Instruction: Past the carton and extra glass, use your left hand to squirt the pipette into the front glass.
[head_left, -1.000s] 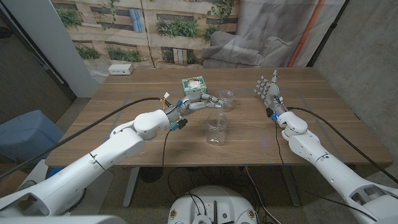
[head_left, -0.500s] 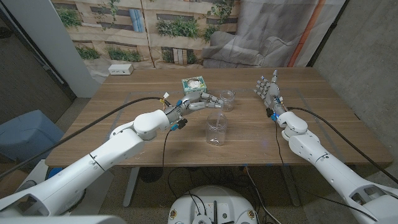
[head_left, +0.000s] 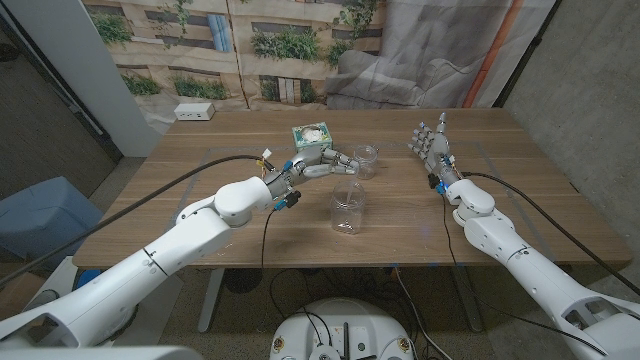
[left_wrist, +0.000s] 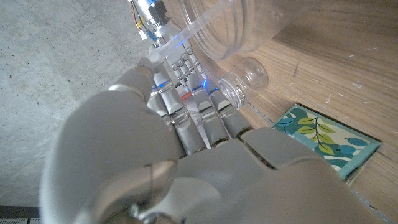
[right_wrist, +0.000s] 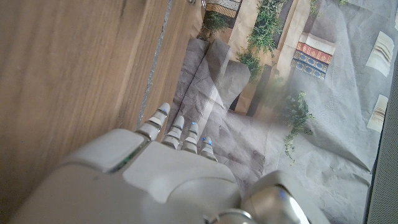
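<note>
The left hand was observed closed around a clear plastic pipette, whose stem was angled down toward the mouth of the front glass. The glass stood near the middle of the desk, in front of the extra glass and the leaf-patterned carton. It is judged that the squeeze should be applied only with the tip held steady over the rim and clear of the extra glass behind the hand. The pipette was seen as thin, transparent and tapered; its contents could not be determined. The right hand was held raised over the desk, fingers spread, grasping nothing.
</note>
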